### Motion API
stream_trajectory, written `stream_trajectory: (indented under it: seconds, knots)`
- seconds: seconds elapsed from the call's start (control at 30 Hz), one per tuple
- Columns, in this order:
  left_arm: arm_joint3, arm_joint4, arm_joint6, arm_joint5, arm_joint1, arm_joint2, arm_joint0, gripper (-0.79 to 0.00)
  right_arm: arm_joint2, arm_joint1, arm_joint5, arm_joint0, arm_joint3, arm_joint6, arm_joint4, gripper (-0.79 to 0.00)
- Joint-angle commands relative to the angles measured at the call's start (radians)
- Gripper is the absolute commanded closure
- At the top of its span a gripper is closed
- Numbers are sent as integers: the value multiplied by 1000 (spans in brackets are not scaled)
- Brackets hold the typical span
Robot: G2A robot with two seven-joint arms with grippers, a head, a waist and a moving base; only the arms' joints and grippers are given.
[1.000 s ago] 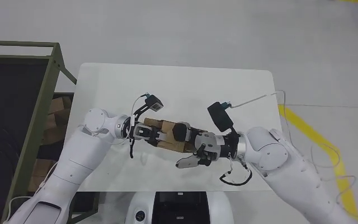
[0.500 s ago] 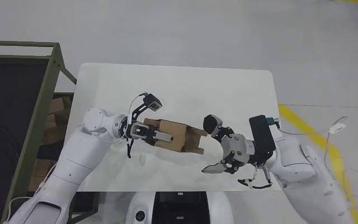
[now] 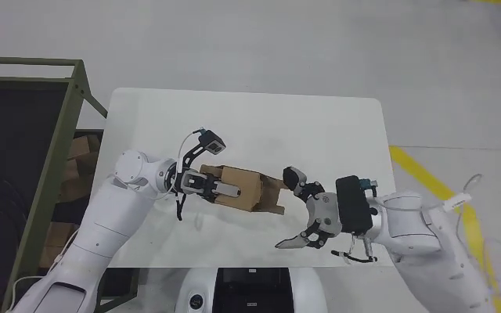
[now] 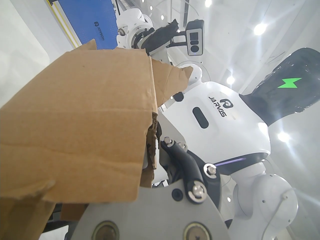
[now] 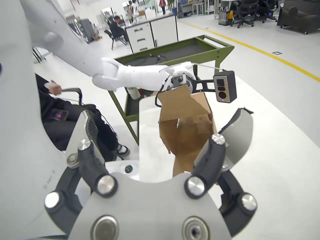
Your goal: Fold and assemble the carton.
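A brown carton [image 3: 244, 190] is held over the middle of the white table [image 3: 313, 129], lying lengthways between the arms. My left gripper [image 3: 221, 188] is shut on its left end, and one finger [image 4: 183, 157] shows beside the torn cardboard edge [image 4: 75, 126]. The carton's open end, with flaps sticking out, faces my right gripper [image 3: 291, 210]. That gripper is open just right of the flaps and touches nothing. In the right wrist view its fingers spread wide around the carton's open mouth [image 5: 186, 123].
A green metal cart [image 3: 48, 102] stands left of the table, with flat cardboard pieces [image 3: 78, 164] stacked low beside it. Bare tabletop lies behind the carton and to the right.
My right gripper pulled away to the right from the carton's right end, then came back a little toward the flaps. The left gripper kept its hold.
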Motion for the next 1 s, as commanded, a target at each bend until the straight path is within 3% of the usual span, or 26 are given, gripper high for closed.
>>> stream_trajectory:
  seconds: [0.0, 0.33, 0.73, 0.77, 0.83, 0.97]
  knots:
    - [-1, 1, -1, 1, 0, -2, 1, 0, 1, -2, -5, -11, -22, -24, -114, -785]
    - [-10, 5, -1, 1, -1, 0, 4, 0, 2, -11, 84, -83, -65, -175, -495, -785]
    - [-9, 2, -1, 1, 0, -5, 6, 0, -27, -16, 153, -87, -52, -183, -559, -773]
    - [-10, 2, -1, 1, -1, -5, 6, 0, -31, -17, 158, -84, -52, -180, -560, -690]
    - [-11, 5, -1, 1, -1, -5, 6, 0, -37, -18, 166, -79, -52, -179, -566, -428]
    - [-10, 4, -1, 1, -1, -7, 7, 0, -43, -19, 171, -75, -52, -184, -577, -302]
